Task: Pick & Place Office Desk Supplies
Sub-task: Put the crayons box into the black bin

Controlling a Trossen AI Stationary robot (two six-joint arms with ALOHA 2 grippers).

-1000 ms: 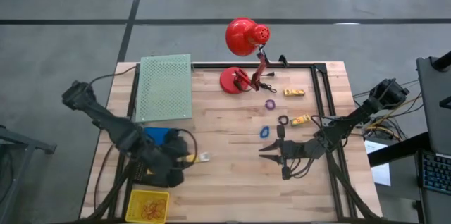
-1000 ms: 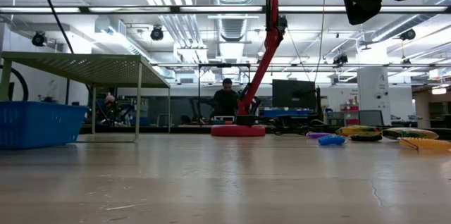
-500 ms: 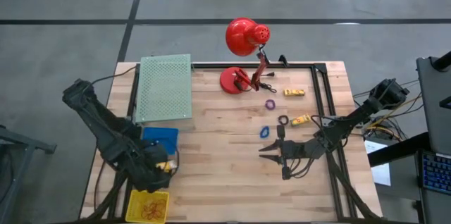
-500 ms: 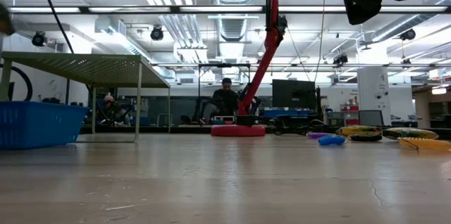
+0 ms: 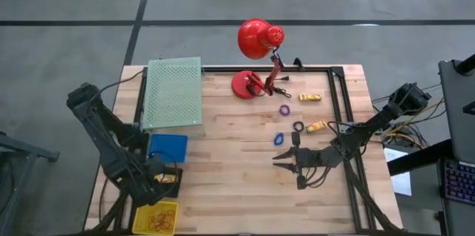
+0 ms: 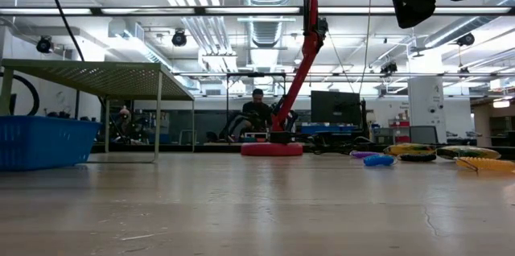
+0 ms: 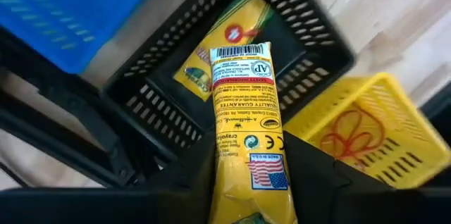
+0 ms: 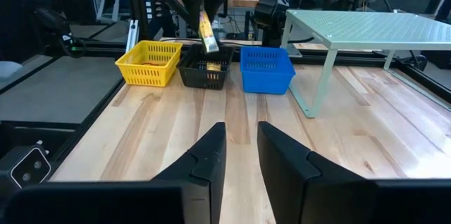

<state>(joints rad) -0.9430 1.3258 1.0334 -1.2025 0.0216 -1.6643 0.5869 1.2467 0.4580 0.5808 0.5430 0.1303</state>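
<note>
Left gripper (image 5: 165,179) hangs at about eight o'clock on the wooden table (image 5: 230,184), clamped on a yellow crayon pack (image 7: 243,125) directly over the black basket (image 7: 296,13), where another yellow pack (image 7: 204,69) already lies. Blue basket (image 5: 167,148) sits just toward twelve of it, yellow basket (image 5: 156,216) with red bands toward six. Right gripper (image 5: 276,157) waits at four o'clock, above the boards, fingers a little apart and empty. Loose supplies sit at two o'clock: two yellow pieces (image 5: 311,97), purple ring (image 5: 284,109), black ring (image 5: 297,126), blue ring (image 5: 279,138). Red lamp (image 5: 256,50) stands at twelve, green mesh shelf (image 5: 173,93) at ten. Beyond the table, a lit workshop with a seated person (image 6: 257,115).
</note>
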